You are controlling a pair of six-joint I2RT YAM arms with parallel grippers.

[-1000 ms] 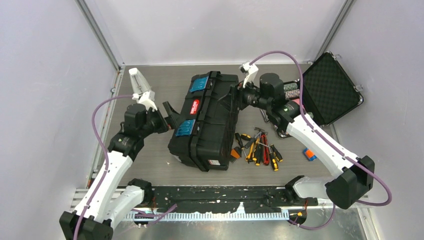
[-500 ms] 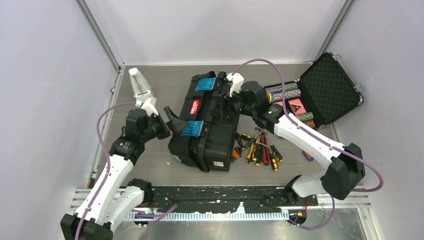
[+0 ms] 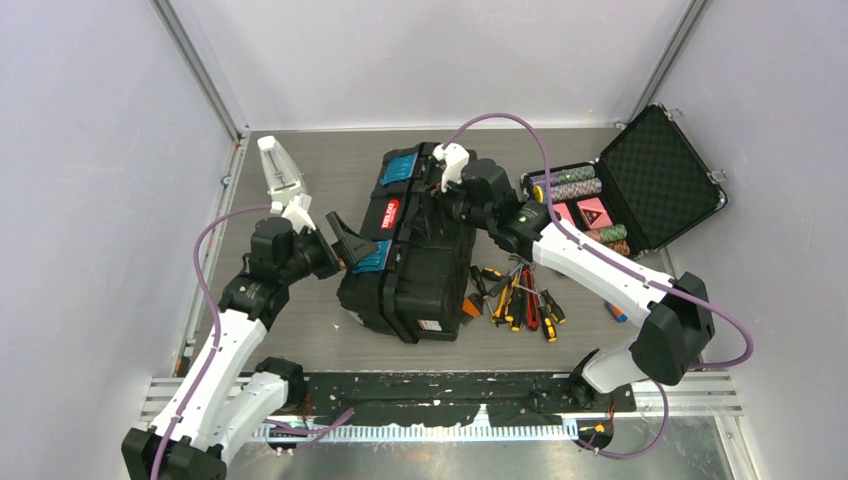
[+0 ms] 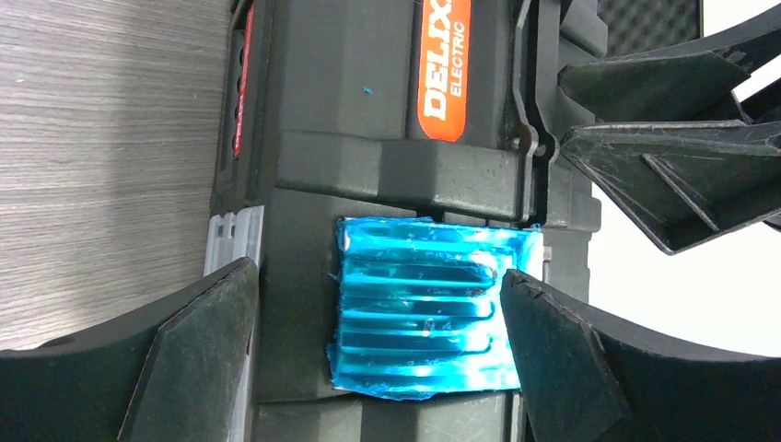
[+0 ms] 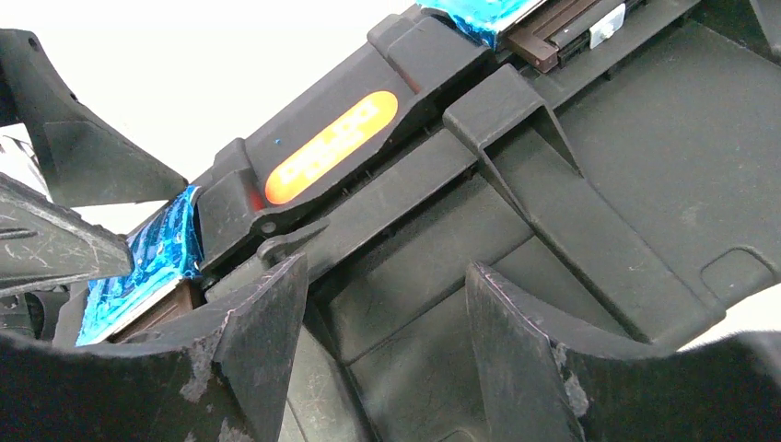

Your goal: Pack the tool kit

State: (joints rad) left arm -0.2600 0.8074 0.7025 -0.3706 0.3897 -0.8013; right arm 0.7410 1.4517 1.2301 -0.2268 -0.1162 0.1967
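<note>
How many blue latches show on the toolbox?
2 on the toolbox: far latch at its far end, near latch facing the left gripper. Others could be hidden.

Toolbox (image 4: 295,239), handle (image 4: 350,83): one orange label (image 4: 444,64) with white lettering. The left wrist view reads "DELIX" in large capitals (the word runs off the frame edge, so it may be cut short), with "ELECTRIC" in smaller capitals beside it. In the right wrist view the same label is washed out and not legible. Overhead it shows white marks only, too small to read.

White sticker (image 3: 428,324), near end of toolbox: print illegible.

Red card (image 3: 592,213) in the open case (image 3: 660,175): dark triangle sign, no readable text.
</note>
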